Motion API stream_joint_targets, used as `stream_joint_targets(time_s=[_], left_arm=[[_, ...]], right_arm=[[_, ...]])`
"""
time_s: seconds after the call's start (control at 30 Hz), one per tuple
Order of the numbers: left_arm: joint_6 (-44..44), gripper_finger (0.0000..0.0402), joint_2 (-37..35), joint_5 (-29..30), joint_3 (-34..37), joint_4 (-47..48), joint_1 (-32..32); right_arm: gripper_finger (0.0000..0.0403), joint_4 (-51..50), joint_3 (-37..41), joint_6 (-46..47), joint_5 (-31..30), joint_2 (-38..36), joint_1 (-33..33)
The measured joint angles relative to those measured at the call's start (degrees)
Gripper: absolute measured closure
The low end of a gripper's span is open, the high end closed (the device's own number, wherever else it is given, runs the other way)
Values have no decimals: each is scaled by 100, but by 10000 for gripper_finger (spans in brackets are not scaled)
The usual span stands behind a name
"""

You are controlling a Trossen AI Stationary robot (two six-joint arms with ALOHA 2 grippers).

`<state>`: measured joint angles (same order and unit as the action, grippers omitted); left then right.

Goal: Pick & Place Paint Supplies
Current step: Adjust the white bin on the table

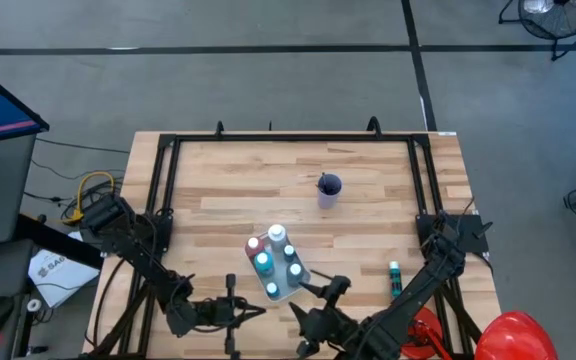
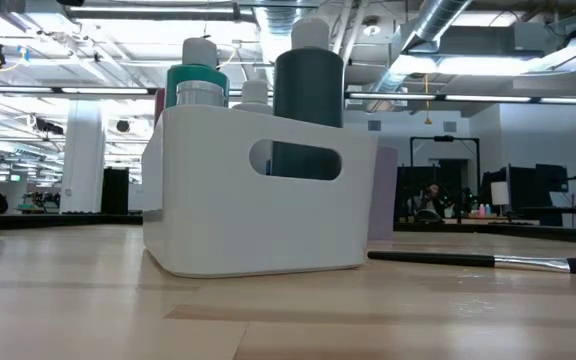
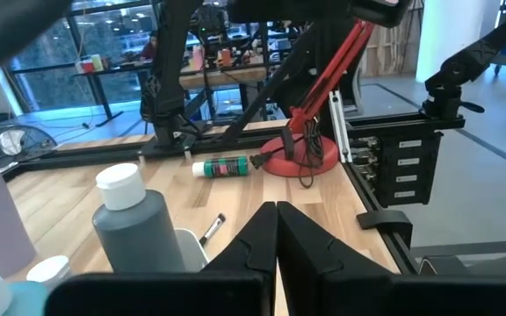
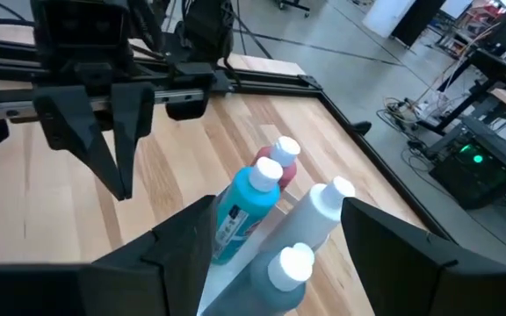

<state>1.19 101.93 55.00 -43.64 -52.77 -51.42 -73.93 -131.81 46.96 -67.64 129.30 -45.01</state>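
Note:
A white caddy (image 1: 286, 288) stands near the table's front middle and holds several white-capped paint bottles: light blue (image 4: 244, 206), red (image 4: 281, 162), white (image 4: 319, 215) and dark grey (image 3: 139, 228). A green bottle (image 1: 395, 278) lies on its side to the right. One dark-handled brush (image 2: 478, 260) lies flat beside the caddy. My left gripper (image 1: 253, 311) is shut and empty, level, just in front of the caddy. My right gripper (image 1: 320, 292) stands open at the caddy's near right corner, its fingers clear of the bottles.
A lavender cup (image 1: 329, 190) with brushes stands toward the far middle. A black rail frame (image 1: 168, 150) borders the table. A red rounded thing (image 1: 513, 335) sits off the front right corner. Bare wood lies left of the caddy.

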Motion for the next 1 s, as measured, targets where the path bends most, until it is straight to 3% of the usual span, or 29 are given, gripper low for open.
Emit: stream_joint_targets(time_s=[0.53,0.73,1.0], left_arm=[[-13,401,0,2,4,2,-142],[-13,401,0,1,9,3,-254],[-13,402,0,13,13,3,-349]], right_arm=[[165,600,739,-96,45,38,55],[165,2139,739,-1969,873,37,1],[165,2545,739,-2814,930,37,69]])
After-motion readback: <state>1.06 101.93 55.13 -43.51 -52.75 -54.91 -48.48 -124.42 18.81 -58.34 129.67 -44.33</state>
